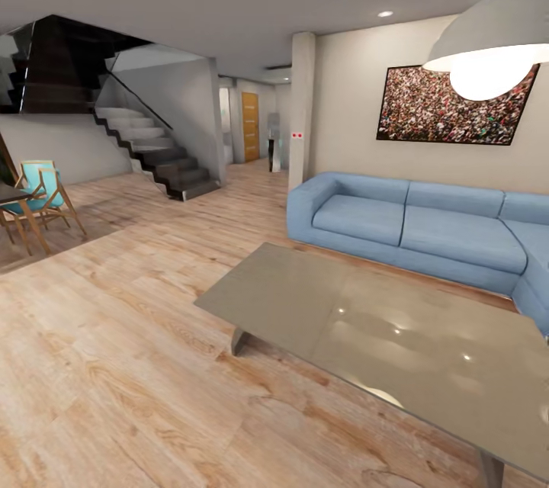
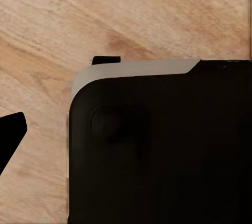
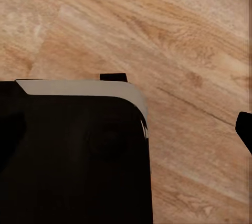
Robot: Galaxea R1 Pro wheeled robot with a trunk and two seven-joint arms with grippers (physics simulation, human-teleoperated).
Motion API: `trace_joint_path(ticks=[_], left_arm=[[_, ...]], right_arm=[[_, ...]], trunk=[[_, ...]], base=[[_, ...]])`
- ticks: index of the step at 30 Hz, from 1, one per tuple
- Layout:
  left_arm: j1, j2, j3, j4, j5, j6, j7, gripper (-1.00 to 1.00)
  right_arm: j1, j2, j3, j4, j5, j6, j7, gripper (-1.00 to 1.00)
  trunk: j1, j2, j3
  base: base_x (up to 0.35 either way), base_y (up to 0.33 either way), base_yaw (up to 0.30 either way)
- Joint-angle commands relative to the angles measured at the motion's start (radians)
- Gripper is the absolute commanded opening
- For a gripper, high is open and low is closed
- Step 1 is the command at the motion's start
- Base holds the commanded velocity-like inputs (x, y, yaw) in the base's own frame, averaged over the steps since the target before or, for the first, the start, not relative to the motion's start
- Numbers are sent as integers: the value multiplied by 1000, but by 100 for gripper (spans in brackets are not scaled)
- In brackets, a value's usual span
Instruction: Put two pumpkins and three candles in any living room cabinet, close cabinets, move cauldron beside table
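In transit through living room, nothing yet stowed as far as visible.
Glossy grey coffee table [image 1: 396, 335] lower right, bare; blue sofa [image 1: 427, 225] behind; end effector states impossible to tell.

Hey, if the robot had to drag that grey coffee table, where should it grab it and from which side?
Probably the thin edge of the table top, near its corner toward the staircase, coming from the open wooden floor. The slab looks flat and thin, its angled legs sit inset underneath, and the blue sofa closes off the far side.
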State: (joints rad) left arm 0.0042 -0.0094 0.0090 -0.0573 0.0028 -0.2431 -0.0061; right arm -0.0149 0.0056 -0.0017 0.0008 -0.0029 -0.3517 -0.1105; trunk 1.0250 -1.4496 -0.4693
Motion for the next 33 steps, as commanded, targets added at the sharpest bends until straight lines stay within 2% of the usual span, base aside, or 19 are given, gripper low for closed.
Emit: trace_joint_path(ticks=[1,6,27,33], left_arm=[[0,0,0,-1,0,-4,-1,100],[0,0,-3,-1,0,-9,-1,100],[0,-1,-6,0,-6,-10,-1,100],[0,1,2,-1,0,-10,0,100]], right_arm=[[0,0,0,1,0,-3,-3,100],[0,2,0,1,0,-3,-4,100],[0,10,0,1,-2,-10,-4,100],[0,31,0,1,-1,-12,0,100]], trunk=[[0,0,-1],[0,0,-2],[0,0,-11],[0,0,-13]], base=[[0,-70,0],[0,-22,166],[0,-1,275],[0,0,279]])
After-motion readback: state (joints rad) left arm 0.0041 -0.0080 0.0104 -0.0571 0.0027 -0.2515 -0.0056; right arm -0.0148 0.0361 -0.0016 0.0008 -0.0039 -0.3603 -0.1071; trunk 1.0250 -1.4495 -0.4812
